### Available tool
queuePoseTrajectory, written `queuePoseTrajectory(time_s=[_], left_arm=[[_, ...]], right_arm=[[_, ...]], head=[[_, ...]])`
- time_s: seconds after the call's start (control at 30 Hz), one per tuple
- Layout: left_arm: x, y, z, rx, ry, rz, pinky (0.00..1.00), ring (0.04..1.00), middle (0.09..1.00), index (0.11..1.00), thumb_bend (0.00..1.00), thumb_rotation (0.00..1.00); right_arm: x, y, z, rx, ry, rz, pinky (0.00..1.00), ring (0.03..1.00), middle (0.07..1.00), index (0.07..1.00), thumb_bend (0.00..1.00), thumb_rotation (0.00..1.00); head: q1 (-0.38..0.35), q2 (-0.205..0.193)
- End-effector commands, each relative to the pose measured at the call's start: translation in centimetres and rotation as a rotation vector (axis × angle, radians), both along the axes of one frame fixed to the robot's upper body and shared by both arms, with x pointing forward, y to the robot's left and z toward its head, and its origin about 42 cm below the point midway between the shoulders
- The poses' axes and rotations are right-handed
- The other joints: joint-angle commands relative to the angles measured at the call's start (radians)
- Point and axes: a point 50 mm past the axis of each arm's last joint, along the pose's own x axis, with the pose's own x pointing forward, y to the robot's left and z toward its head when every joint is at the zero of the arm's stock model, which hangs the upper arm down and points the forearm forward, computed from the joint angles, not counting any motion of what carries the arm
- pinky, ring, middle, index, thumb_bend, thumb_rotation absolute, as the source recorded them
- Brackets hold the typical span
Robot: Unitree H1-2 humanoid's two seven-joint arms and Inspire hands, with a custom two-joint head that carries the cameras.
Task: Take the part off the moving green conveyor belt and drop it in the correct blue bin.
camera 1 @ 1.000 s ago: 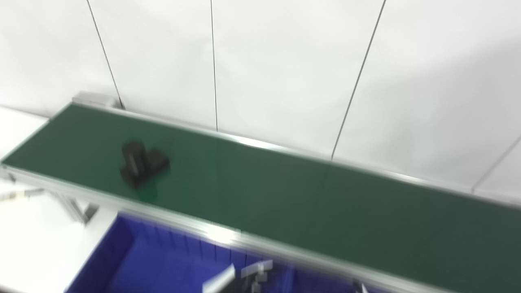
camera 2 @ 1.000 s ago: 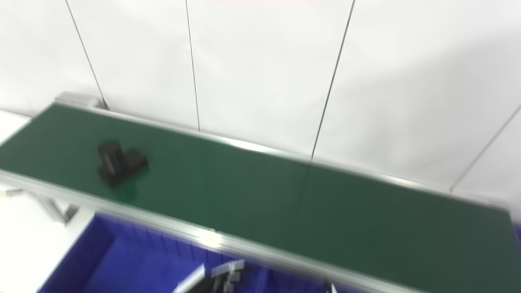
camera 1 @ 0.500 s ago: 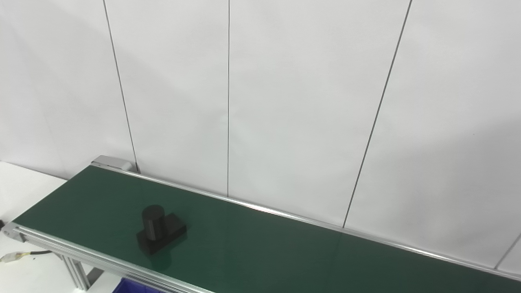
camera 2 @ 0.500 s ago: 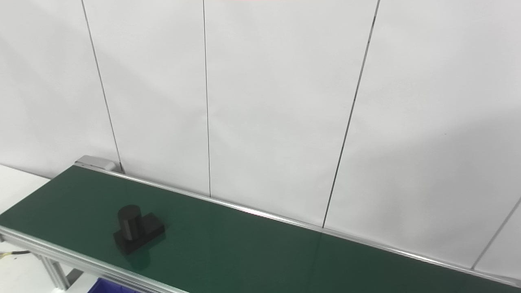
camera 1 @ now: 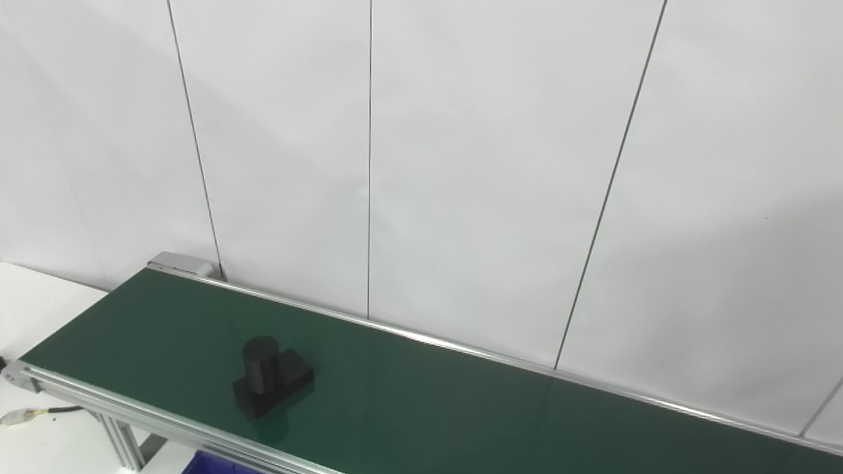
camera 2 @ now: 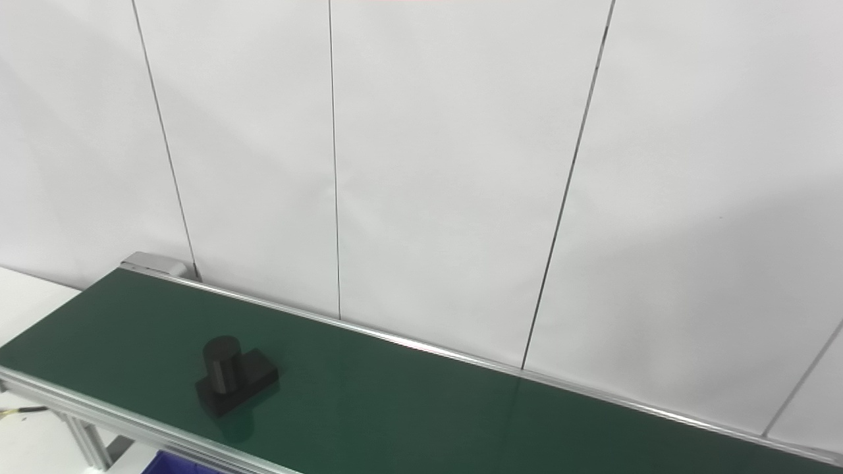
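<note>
We find the black part [camera 1: 271, 375] upright on the green belt [camera 1: 461, 401]; neither hand is in view, so their state is unknown; we advise grasping its cylinder from above

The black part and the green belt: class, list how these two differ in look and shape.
The black part is dark and blocky, a flat base with an upright cylinder; the green belt is flat. The part is small and compact; the belt is long, running beyond the picture's right edge. Both look smooth and plain.
</note>
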Motion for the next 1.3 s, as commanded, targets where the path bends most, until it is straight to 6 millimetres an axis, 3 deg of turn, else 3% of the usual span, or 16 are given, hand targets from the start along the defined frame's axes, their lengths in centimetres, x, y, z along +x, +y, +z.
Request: queuePoseTrajectory(time_s=[0.0, 0.13, 0.27, 0.43, 0.67, 0.93, 1.13, 1.27], left_arm=[[0.8, -0.3, 1.3, -0.027, -0.063, -0.005, 0.65, 0.81, 0.888, 0.862, 0.96, 0.21], [0.6, -0.1, 1.5, -0.038, -0.06, -0.002, 0.65, 0.823, 0.902, 0.87, 0.96, 0.19], [0.5, -0.1, 1.8, -0.033, -0.063, -0.011, 0.65, 0.829, 0.915, 0.893, 0.95, 0.22], [0.5, -0.1, 1.8, -0.047, -0.065, -0.011, 0.64, 0.824, 0.912, 0.894, 0.95, 0.19], [0.4, 0.0, 2.1, -0.058, -0.058, -0.014, 0.66, 0.845, 0.92, 0.899, 0.95, 0.18], [0.6, -0.1, 2.2, -0.032, -0.046, -0.046, 0.7, 0.859, 0.934, 0.919, 0.94, 0.21], [0.8, -0.7, 2.5, -0.034, -0.05, -0.04, 0.71, 0.882, 0.948, 0.924, 0.94, 0.16], [0.8, -1.1, 2.8, -0.039, -0.052, -0.04, 0.71, 0.883, 0.95, 0.93, 0.94, 0.16]], right_arm=[[0.3, 0.2, 1.2, 0.04, -0.074, 0.009, 0.85, 0.889, 0.894, 0.979, 0.95, 0.05], [0.3, 0.3, 1.8, 0.057, -0.076, 0.025, 0.86, 0.894, 0.903, 0.979, 0.93, 0.05], [0.2, 0.3, 2.4, 0.052, -0.093, 0.032, 0.8, 0.867, 0.881, 0.955, 0.93, 0.07], [0.1, 0.4, 2.7, 0.041, -0.113, 0.021, 0.78, 0.852, 0.873, 0.942, 0.94, 0.05], [0.1, 0.7, 2.9, 0.048, -0.124, 0.006, 0.78, 0.848, 0.866, 0.939, 0.96, 0.1], [0.1, 0.5, 3.2, 0.111, -0.148, -0.012, 0.77, 0.844, 0.868, 0.936, 0.96, 0.12], [0.3, -0.2, 4.6, 0.121, -0.212, -0.002, 0.77, 0.844, 0.863, 0.931, 1.0, 0.16], [0.4, -0.6, 6.7, 0.143, -0.269, -0.004, 0.77, 0.844, 0.863, 0.924, 1.0, 0.17]], head=[[-0.006, 0.005], [-0.047, 0.02], [-0.07, 0.041], [-0.091, 0.055], [-0.15, 0.087], [-0.159, 0.092], [-0.162, 0.125], [-0.172, 0.155]])
